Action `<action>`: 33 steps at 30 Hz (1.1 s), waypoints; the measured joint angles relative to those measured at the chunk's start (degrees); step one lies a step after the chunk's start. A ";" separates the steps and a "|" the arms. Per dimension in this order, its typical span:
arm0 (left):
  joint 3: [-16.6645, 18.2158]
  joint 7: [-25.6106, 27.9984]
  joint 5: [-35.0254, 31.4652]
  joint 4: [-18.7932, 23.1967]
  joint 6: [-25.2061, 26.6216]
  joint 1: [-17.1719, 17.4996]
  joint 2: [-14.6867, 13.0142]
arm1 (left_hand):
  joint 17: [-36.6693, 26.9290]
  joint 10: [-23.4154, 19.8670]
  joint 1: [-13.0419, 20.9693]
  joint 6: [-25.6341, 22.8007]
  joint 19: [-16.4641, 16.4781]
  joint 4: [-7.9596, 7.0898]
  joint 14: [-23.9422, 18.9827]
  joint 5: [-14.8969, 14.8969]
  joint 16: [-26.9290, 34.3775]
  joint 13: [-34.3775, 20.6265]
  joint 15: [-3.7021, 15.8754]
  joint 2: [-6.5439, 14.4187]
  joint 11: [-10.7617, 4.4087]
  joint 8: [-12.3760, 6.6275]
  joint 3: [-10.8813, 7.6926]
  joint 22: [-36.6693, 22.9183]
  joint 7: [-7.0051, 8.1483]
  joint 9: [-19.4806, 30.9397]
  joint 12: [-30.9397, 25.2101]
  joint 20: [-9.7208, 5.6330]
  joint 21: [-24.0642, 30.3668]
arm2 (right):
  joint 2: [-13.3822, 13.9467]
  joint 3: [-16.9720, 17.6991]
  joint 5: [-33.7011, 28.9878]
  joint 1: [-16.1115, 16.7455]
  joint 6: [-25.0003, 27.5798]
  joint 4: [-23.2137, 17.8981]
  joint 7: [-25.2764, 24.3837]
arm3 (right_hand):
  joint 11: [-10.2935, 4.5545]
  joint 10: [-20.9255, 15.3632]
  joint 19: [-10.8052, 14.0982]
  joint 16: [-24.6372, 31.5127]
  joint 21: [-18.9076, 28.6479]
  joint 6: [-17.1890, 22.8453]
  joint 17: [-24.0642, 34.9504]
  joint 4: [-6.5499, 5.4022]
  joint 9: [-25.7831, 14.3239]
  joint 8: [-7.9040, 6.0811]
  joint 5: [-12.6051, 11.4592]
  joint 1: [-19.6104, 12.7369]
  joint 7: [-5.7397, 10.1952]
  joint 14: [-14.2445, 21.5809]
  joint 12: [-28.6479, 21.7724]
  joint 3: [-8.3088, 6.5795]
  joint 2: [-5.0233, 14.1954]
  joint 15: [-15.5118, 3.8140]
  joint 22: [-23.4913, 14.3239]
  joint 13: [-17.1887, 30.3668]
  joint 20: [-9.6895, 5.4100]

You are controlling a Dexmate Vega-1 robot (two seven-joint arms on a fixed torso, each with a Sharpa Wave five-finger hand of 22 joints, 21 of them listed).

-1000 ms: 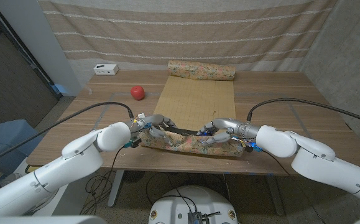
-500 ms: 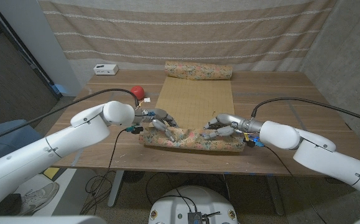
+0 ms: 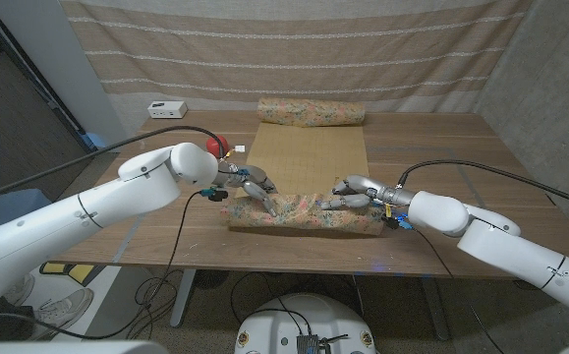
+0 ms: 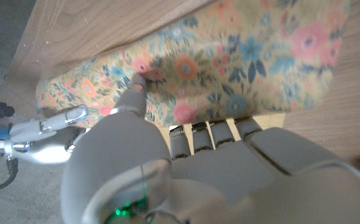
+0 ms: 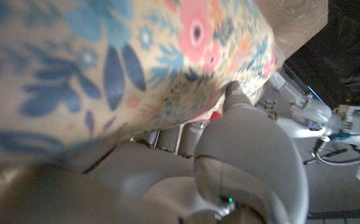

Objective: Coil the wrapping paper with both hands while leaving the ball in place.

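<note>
The camera has stayed still between pictures, and the near coil of the wrapping paper [image 3: 304,213] has plainly advanced: a second ago it lay at the front edge of the surface [image 3: 441,157], and it now sits further in, with less flat sheet between it and the far roll [image 3: 311,111] at the back. The coil reads thicker and tighter than before, floral side out, lying across the width of the sheet.

The left arm has swung inward and forward over the same interval, so that its upper casing now stands close beside the ball [image 3: 214,147], partly screening it. The ball rests on the bare wood left of the sheet, apart from the paper, and appears unmoved.

The left hand [image 3: 250,186] lies over the left end of the coil, fingers [image 4: 137,87] curled down onto the floral face, pressing rather than pinching. The right hand [image 3: 351,194] does likewise at the right end, fingers bent over the top of the roll; the right wrist view shows them hooked against the paper.

Judgement: rolling is well under way but a good length of flat sheet remains. The main risk is the left arm brushing the ball as it reaches further.
</note>
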State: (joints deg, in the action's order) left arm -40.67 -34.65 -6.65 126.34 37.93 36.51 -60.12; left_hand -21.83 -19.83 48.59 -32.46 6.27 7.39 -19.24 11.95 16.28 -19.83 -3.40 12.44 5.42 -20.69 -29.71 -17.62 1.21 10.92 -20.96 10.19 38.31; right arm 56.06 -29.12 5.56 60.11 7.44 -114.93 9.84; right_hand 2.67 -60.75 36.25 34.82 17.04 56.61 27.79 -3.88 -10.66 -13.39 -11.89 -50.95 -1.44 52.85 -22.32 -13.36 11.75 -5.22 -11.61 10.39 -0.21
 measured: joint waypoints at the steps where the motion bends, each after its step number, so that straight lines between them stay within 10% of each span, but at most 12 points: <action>1: 0.26 0.37 0.09 0.17 0.00 0.10 -0.13 | -0.09 2.04 0.05 -0.01 -1.47 -3.47 2.38 -0.08 -0.77 0.00 -0.61 0.03 0.13 0.30 -4.06 -0.25 -0.02 0.00 0.96 0.11 0.07 | -0.18 -0.05 0.13 -0.13 -0.08 0.12 -0.34 | -0.31 -0.31 0.01 0.01 0.00 0.30 0.68 -0.55 -0.05 0.08 -0.01 -0.01 0.04 0.50 -0.49 -0.83 -0.01 -0.31 0.00 0.00 0.01; 4: 1.22 2.99 0.96 0.43 -0.56 1.00 -0.52 | 0.34 5.88 0.07 -0.82 -6.30 -9.49 8.47 -0.45 -2.94 0.44 -1.92 0.01 0.31 0.61 -11.16 -0.62 -0.82 0.01 3.08 0.74 0.07 | -0.94 -0.44 0.40 -0.53 -0.28 0.89 -1.48 | -0.48 -0.48 0.12 0.34 0.47 0.61 1.77 -0.30 0.01 0.28 -0.01 -0.89 0.02 0.92 -0.99 -1.38 -0.88 -0.73 0.00 2.33 0.29; 6: 1.79 4.90 1.11 0.69 -1.32 1.81 -0.87 | 0.83 6.78 0.71 -3.11 -7.99 -9.70 10.12 -0.45 -3.58 0.79 -2.07 0.01 0.06 0.97 -11.39 -0.63 -1.93 0.01 3.66 0.86 0.07 | -1.48 -0.74 0.32 -0.93 -0.44 1.37 -2.32 | 0.79 1.68 -0.87 0.04 0.47 -1.20 2.66 1.24 0.01 1.53 0.14 -2.17 0.45 -0.21 -0.01 -1.28 -2.11 -0.67 0.00 4.83 1.28; 8: 2.09 6.28 0.94 0.89 -1.81 2.26 -1.16 | 1.37 6.83 0.93 -9.83 -8.77 -9.44 10.56 -0.44 -3.58 1.06 -1.94 -0.20 -0.26 0.99 -11.27 -0.60 -7.58 0.12 3.66 0.86 0.07 | -1.73 -1.04 -0.14 -1.10 -0.59 1.51 -3.01 | 0.09 8.93 -3.05 -2.49 -0.12 -5.89 2.76 2.65 -0.12 2.84 0.26 -3.19 1.54 -6.16 3.37 -0.79 -3.22 -0.70 0.00 4.53 2.16; 10: 2.42 8.36 -0.06 1.46 -2.61 3.01 -1.63 | 2.10 6.15 0.97 -13.02 -8.86 -8.44 10.21 -0.40 -3.58 1.36 -1.57 -0.30 -0.94 0.63 -10.61 -0.49 -9.53 6.14 3.67 0.78 0.09 | -1.74 -1.33 -1.45 -1.20 -0.79 1.53 -4.31 | -0.63 16.78 -5.51 -6.51 -0.99 -11.51 1.39 3.65 -0.16 3.25 0.20 -3.19 2.91 -12.52 6.90 -0.26 -4.72 0.16 0.05 3.76 2.79; 15: 2.45 11.52 -3.14 2.31 -4.07 4.18 -2.24 | 4.08 5.42 0.89 -10.08 -9.12 -5.27 8.88 -0.25 -3.58 2.16 -0.24 -1.64 -2.46 2.10 -9.16 0.14 -6.83 7.76 4.40 0.43 1.26 | -1.22 -1.76 -4.43 -1.20 -1.30 0.78 -6.32 | -2.81 35.17 -9.70 -16.55 -2.50 -28.21 -2.44 5.93 -0.16 3.69 -1.43 -3.11 4.86 -27.31 12.19 1.25 -6.57 2.42 0.43 2.58 3.08; 20: 2.51 15.24 -7.59 3.27 -5.83 5.93 -2.81 | 6.50 9.17 -0.13 9.31 -10.01 -1.49 9.48 -0.03 -3.57 3.31 0.50 -2.74 -3.52 9.53 -4.75 1.89 -2.76 6.59 7.04 -0.30 2.18 | -0.37 -2.11 -8.61 -0.79 -2.05 -0.38 -8.44 | -3.01 46.06 -13.20 -21.05 -3.74 -39.83 -3.70 7.29 -0.16 3.69 -2.33 -3.05 4.91 -35.56 12.39 2.27 -6.63 2.84 0.71 2.11 2.66; 25: 3.15 18.51 -11.98 4.33 -7.68 7.92 -3.37 | 8.31 18.23 -1.55 32.42 -15.23 0.11 14.99 0.02 -4.76 3.62 -0.39 -3.62 -3.38 11.38 -0.54 4.43 -1.96 2.96 9.59 0.83 0.73 | 0.17 -2.17 -12.28 0.01 -2.83 -1.40 -10.54 | -2.76 50.14 -15.10 -22.58 -4.63 -43.96 -3.90 7.39 -0.15 3.69 -2.37 -2.19 5.00 -39.74 12.39 3.12 -7.49 2.93 0.71 1.85 2.17; 33: 5.73 20.31 -14.29 6.54 -8.68 12.56 -4.53 | 9.29 25.14 -6.06 41.91 -16.05 -0.54 20.93 -0.42 -5.31 3.61 -0.38 -5.77 -3.45 10.27 3.42 6.04 -0.71 0.48 9.54 1.17 -1.71 | 0.21 -2.17 -17.01 0.35 -3.28 -1.78 -12.75 | -2.67 50.86 -15.71 -22.99 -4.63 -44.47 -4.16 6.95 -0.15 3.44 -2.36 -1.15 5.14 -40.92 12.39 4.02 -7.30 3.16 0.96 1.85 2.17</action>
State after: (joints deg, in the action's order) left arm -34.94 -14.34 -20.94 132.88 29.25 49.07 -64.65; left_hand -12.54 5.31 42.53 9.45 -9.78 6.85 1.69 11.53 10.96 -16.22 -3.78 6.67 1.97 -10.42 -26.29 -11.58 0.50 11.40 -11.42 11.36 36.60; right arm 56.27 -31.30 -11.45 60.46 4.17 -116.70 -2.91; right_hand 0.00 -9.89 20.54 11.83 12.41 12.15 23.63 3.07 -10.82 -9.95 -14.25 -52.10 3.70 11.93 -9.92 -9.35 4.46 -2.06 -10.65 12.24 1.97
